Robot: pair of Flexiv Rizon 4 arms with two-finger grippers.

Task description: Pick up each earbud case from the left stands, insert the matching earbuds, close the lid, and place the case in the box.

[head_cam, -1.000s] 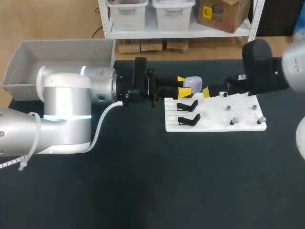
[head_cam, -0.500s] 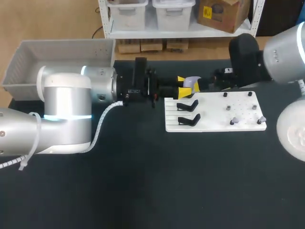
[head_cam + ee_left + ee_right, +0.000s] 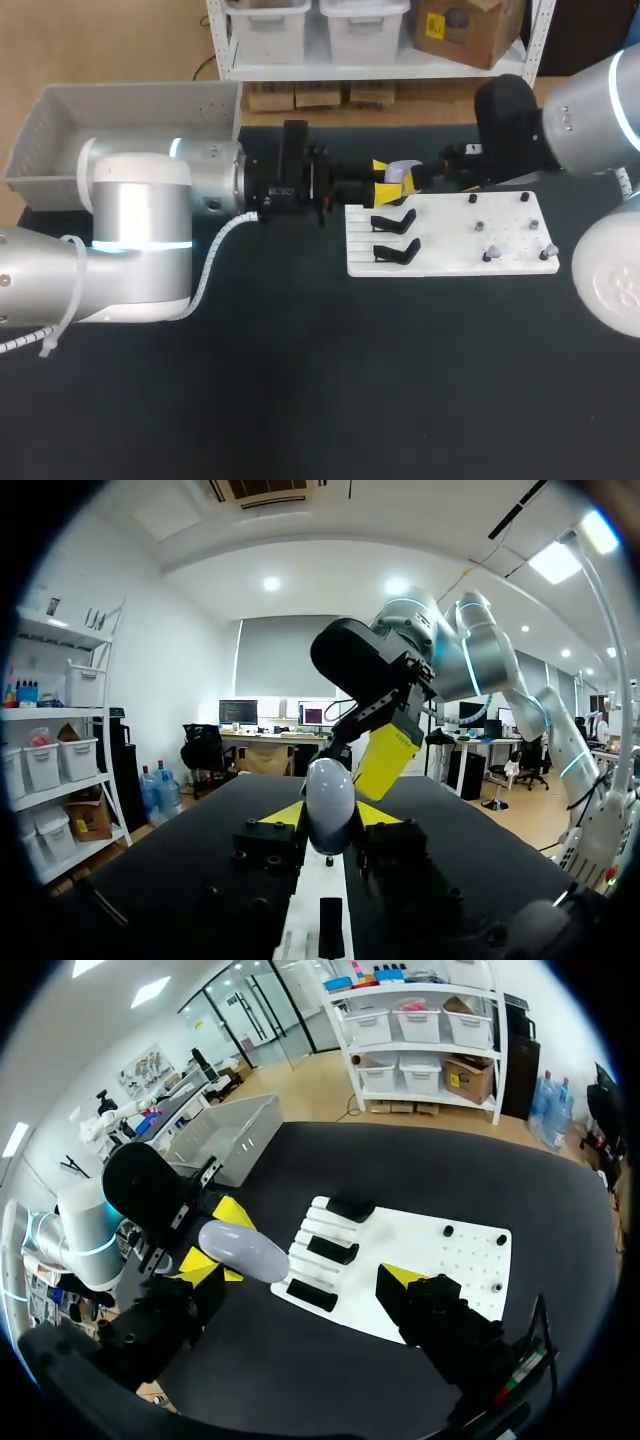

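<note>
Black table point(image 3: 300, 380): lying nearest.
White board point(image 3: 450, 262): resting on it. Three black stands point(image 3: 393, 220) are standing empty on its left half, and two small pale earbuds point(image 3: 490, 254) are sitting on its right half.
My left gripper point(image 3: 386, 178): hanging just past the board's far edge. I am clamping the lavender earbud case point(image 3: 329, 800) between both yellow tips.
My right gripper point(image 3: 302, 1273): fingers spreading wide, gripping nothing, one tip just beside the case.
Grey box point(image 3: 120, 120): sitting far left, well apart.
</note>
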